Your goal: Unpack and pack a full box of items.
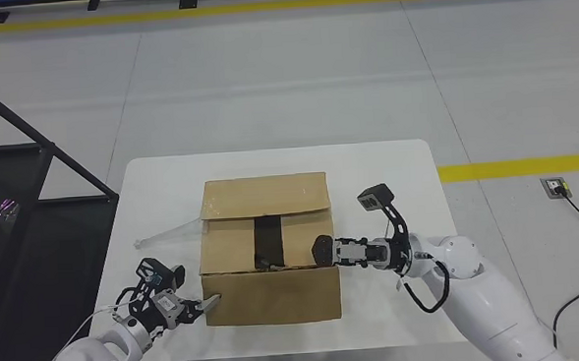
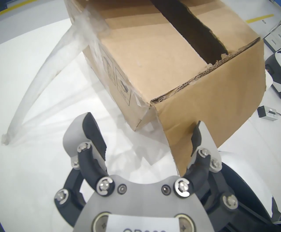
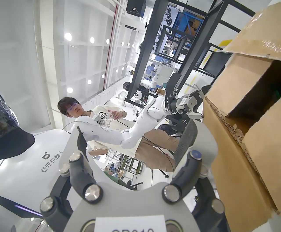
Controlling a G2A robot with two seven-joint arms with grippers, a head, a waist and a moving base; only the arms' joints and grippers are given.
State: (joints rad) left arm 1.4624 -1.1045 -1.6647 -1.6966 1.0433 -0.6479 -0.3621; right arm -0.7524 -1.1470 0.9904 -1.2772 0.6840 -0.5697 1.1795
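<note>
Far left on the white table: strip of clear tape, one end stuck to the box's left side, free end lying on the tabletop. At the near left corner of the cardboard box: left gripper, fingers spread wide, holding nothing, one finger just beside the front wall. Box at table centre, top flaps folded down, dark gap between them. Close against the box's right wall, near the top flap: right gripper, jaws apart, empty.

Likely faults:
- Snagging of the left gripper on the trailing tape, owing to its sticky face.
- Sliding or turning of the box if pushed from one side without a counter-hold.
- Tearing of the ragged corrugated flap edge under a pinch taken too near the rim.
- Flap dropping shut again if released early.

Not determinable:
- Contents of the box, dark through the gap.
- Contact between the right fingertips and the flap.
</note>
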